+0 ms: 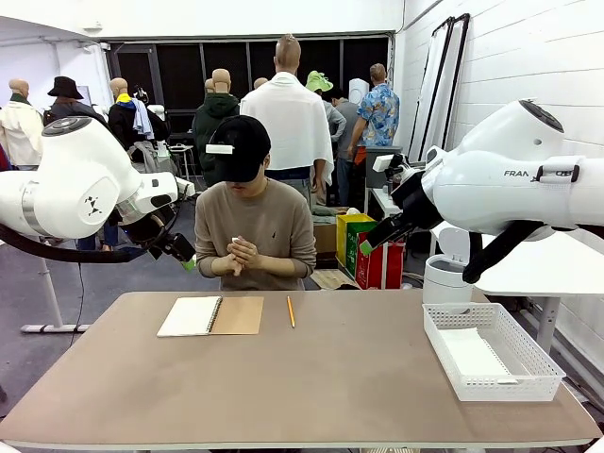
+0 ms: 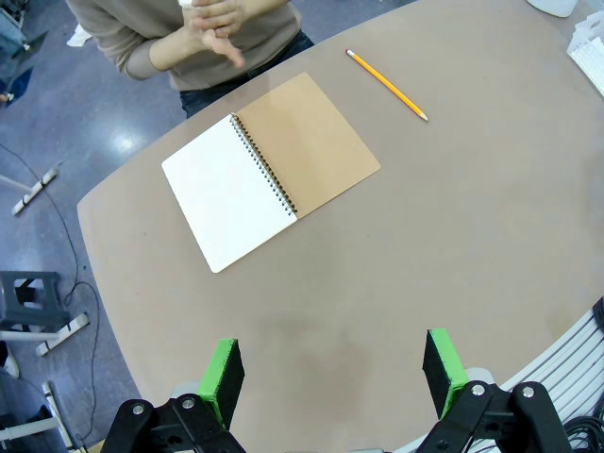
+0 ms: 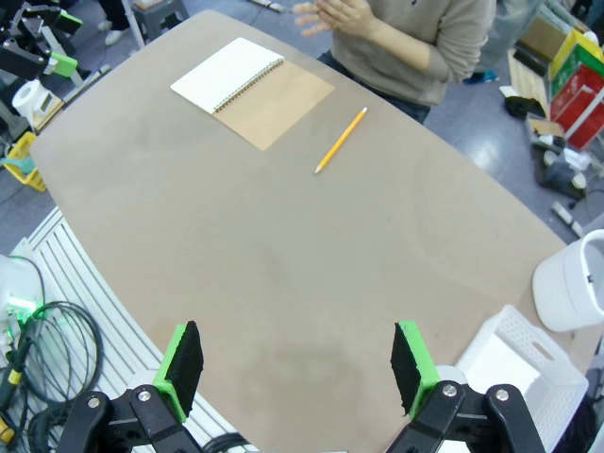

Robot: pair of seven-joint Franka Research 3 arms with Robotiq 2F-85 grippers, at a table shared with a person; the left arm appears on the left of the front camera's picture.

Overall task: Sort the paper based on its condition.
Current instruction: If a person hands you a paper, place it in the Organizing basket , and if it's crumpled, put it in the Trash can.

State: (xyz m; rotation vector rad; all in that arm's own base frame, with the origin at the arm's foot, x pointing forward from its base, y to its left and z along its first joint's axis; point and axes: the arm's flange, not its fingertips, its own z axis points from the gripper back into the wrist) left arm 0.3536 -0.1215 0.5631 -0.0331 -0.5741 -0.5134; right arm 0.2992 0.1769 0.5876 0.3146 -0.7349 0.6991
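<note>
Front view: one brown worktop (image 1: 321, 377) with rounded corners spans the picture. Two white arms hang above it, the left arm (image 1: 66, 179) over the left end and the right arm (image 1: 500, 175) over the right end, both well clear of the surface. One person (image 1: 255, 222) in a tan sweater and a black cap sits at the far edge, both hands (image 1: 241, 253) clasped together in front of the chest, above the worktop.

One white mesh basket (image 1: 508, 387) stands at the right end of the worktop, toward the far edge. One white round tub (image 1: 444, 280) stands on the worktop's far right corner. One spiral notebook (image 1: 209, 315) lies open left of centre in front of the person, a blank white page on its left and the brown cover folded flat to its right.

The paper (image 1: 477, 357) lies flat on the floor of the basket; it reads as one white sheet, and I cannot tell whether more lie under it. One yellow pencil (image 1: 291, 311) lies just to the right of the notebook, apart from it.

In the left wrist view the left gripper (image 2: 334, 373) has its jaws spread wide over bare worktop, holding nothing. In the right wrist view the right gripper (image 3: 295, 366) is the same: jaws spread, nothing between them.

A small white scrap (image 1: 235, 242) shows in the person's hands; what it is I cannot tell.
</note>
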